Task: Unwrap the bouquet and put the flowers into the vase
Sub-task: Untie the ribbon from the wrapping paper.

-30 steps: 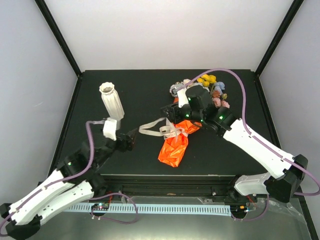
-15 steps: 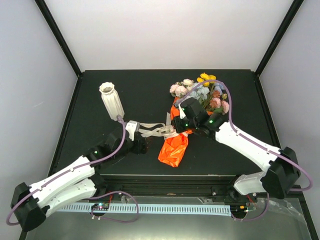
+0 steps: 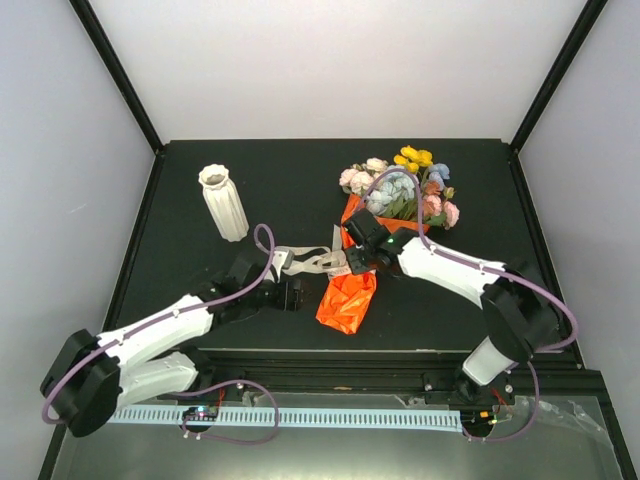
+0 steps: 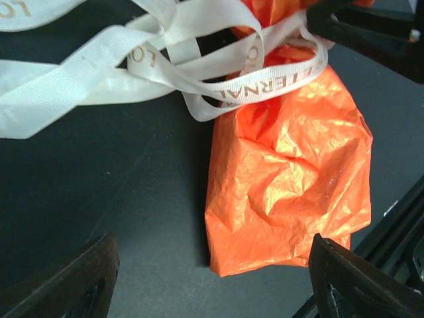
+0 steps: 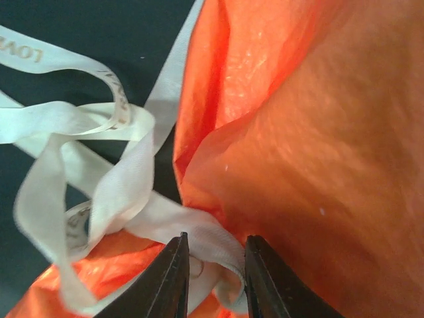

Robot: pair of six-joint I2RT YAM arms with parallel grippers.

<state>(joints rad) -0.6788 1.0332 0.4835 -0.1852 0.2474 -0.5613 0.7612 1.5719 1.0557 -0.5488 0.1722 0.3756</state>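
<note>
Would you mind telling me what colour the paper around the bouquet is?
The paper is bright orange, crinkled; the left wrist view shows it best.

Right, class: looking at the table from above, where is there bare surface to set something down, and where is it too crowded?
Free: the table between the vase and the flowers, and the strip right of the flowers. Crowded: the middle front, where ribbon, orange paper, left gripper and right gripper meet.
</note>
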